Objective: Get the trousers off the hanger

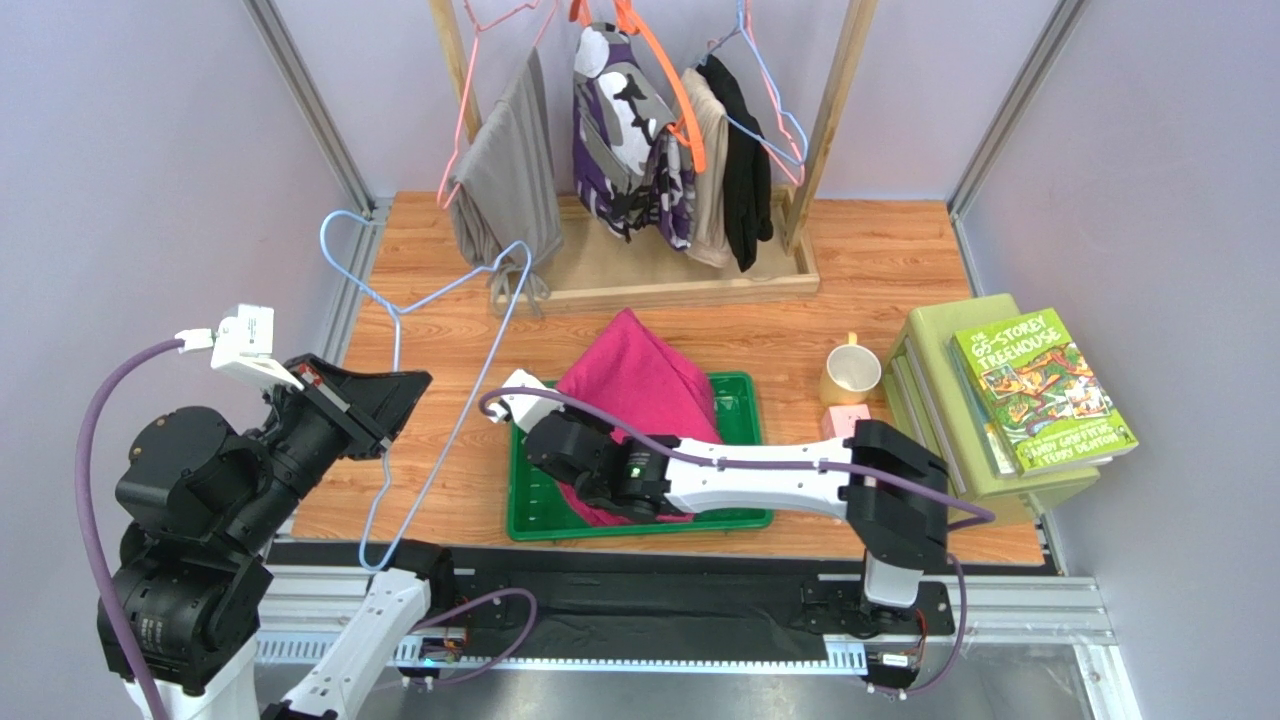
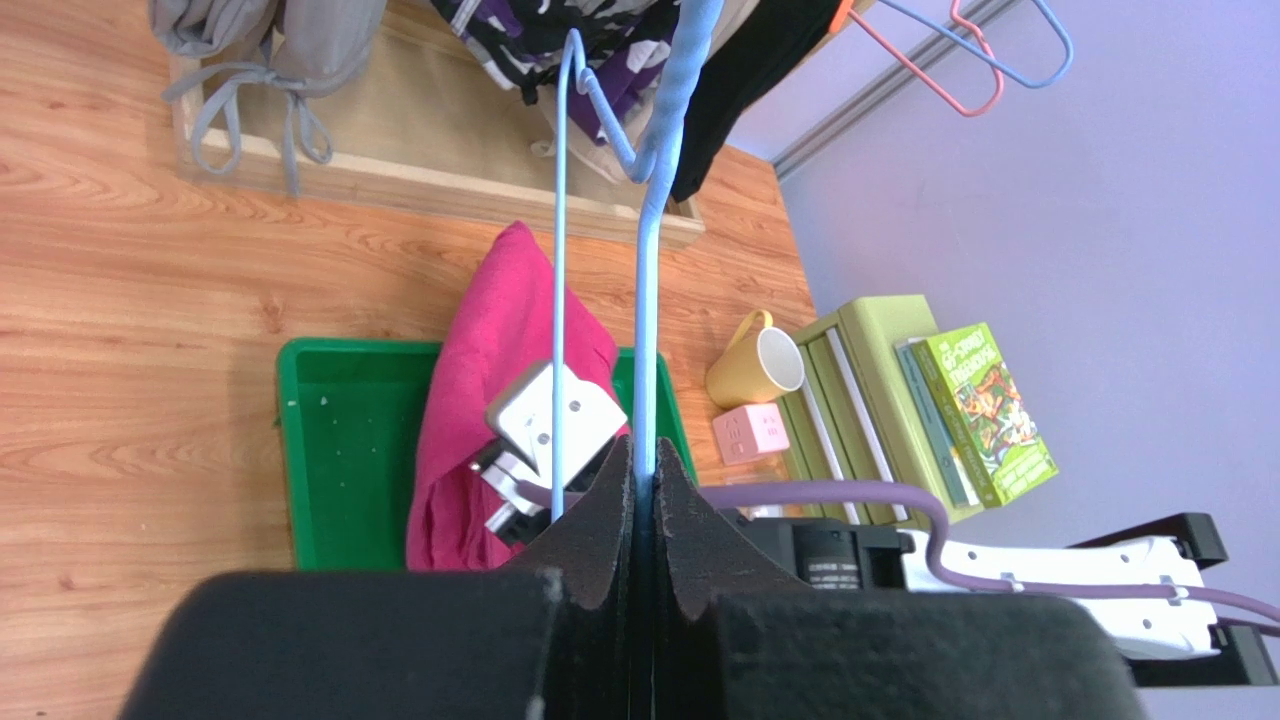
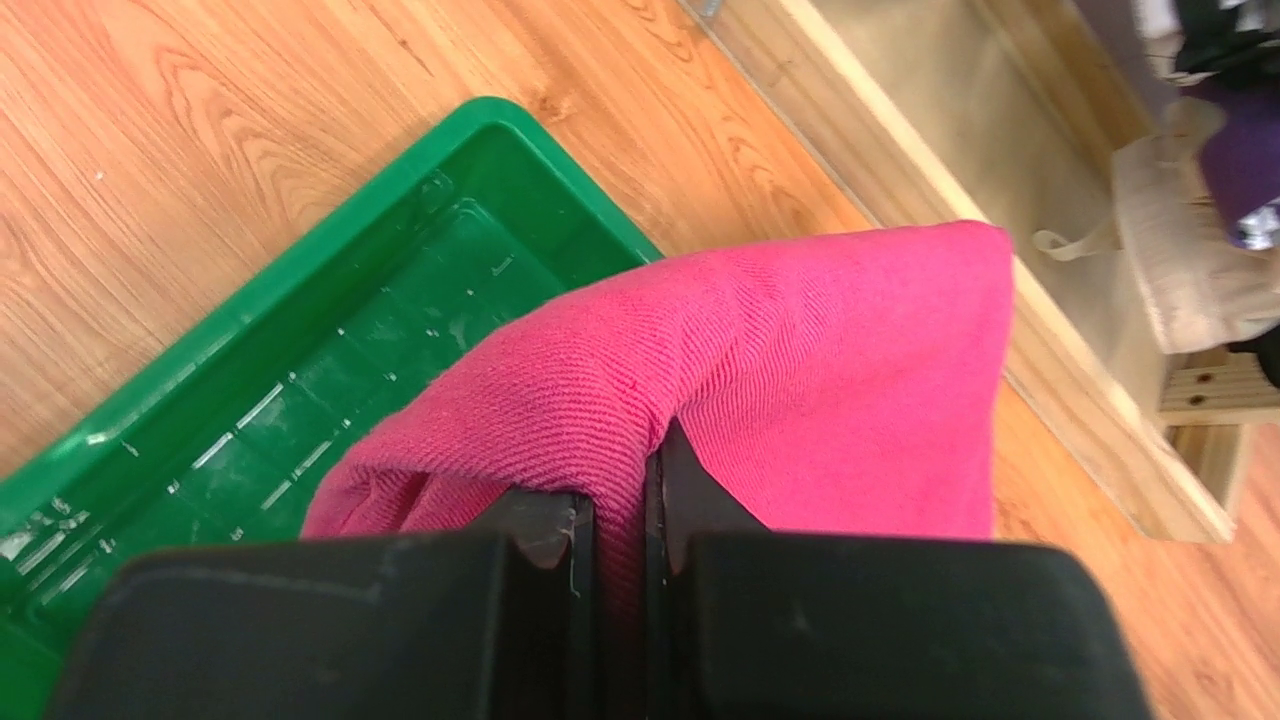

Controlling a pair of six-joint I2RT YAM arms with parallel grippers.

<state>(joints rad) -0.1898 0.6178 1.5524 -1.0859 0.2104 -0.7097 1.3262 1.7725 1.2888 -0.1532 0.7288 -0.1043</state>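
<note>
The magenta-pink trousers (image 1: 639, 383) lie folded in the green tray (image 1: 736, 518), their far end reaching over the tray's back rim; they also show in the left wrist view (image 2: 481, 375) and the right wrist view (image 3: 781, 375). My right gripper (image 1: 559, 450) is shut on a fold of the trousers (image 3: 624, 495) at their near end. The light-blue wire hanger (image 1: 436, 300) is free of the trousers and stands to the left of the tray. My left gripper (image 1: 394, 393) is shut on one of its wires (image 2: 646, 360).
A wooden rack (image 1: 676, 278) at the back holds grey trousers (image 1: 504, 165), a purple-white garment (image 1: 631, 135) on an orange hanger and dark clothes. A yellow mug (image 1: 849, 368), a pink cube (image 1: 851, 422) and books (image 1: 1037, 390) on a green box stand to the right.
</note>
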